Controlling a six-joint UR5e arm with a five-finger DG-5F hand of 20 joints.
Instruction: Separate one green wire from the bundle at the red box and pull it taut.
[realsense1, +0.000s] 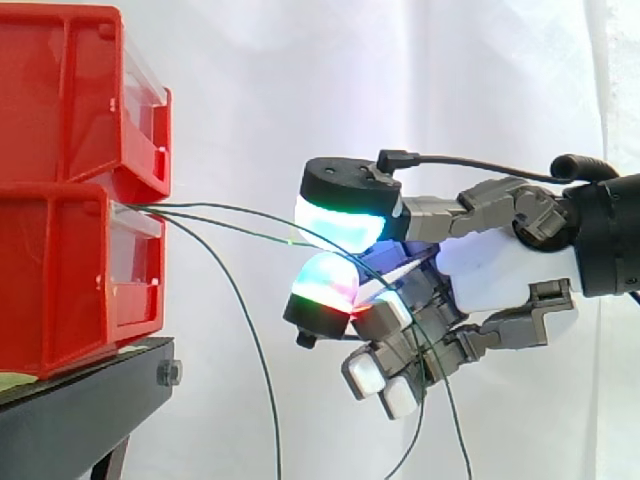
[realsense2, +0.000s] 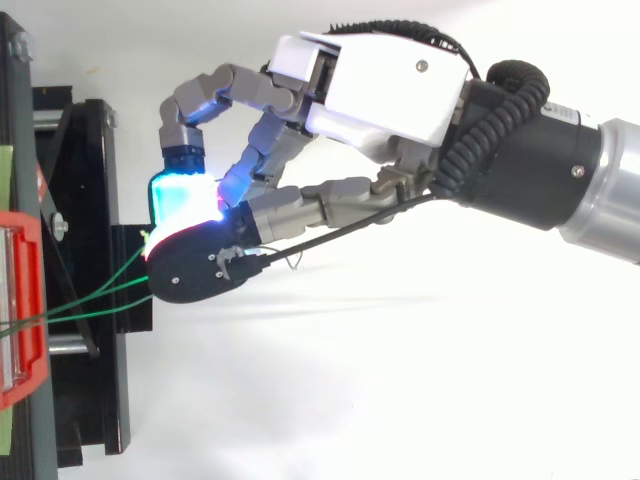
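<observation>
The black stand (realsense1: 90, 405) carries the load here, and its flat top is dark in the side view. Sitting straight on it is the lower red bin (realsense1: 60, 280), with its clear front up near the stand's edge, just above a bolt (realsense1: 169, 373). A pale green strip (realsense1: 15, 381) peeks out under the bin.

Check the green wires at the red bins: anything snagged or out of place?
Nothing damaged. One thin green wire runs nearly straight from the lower red plastic bin into the pinch of the hand's glowing pads. A slack green wire drapes across the hand's curled fingers and might snag.
</observation>
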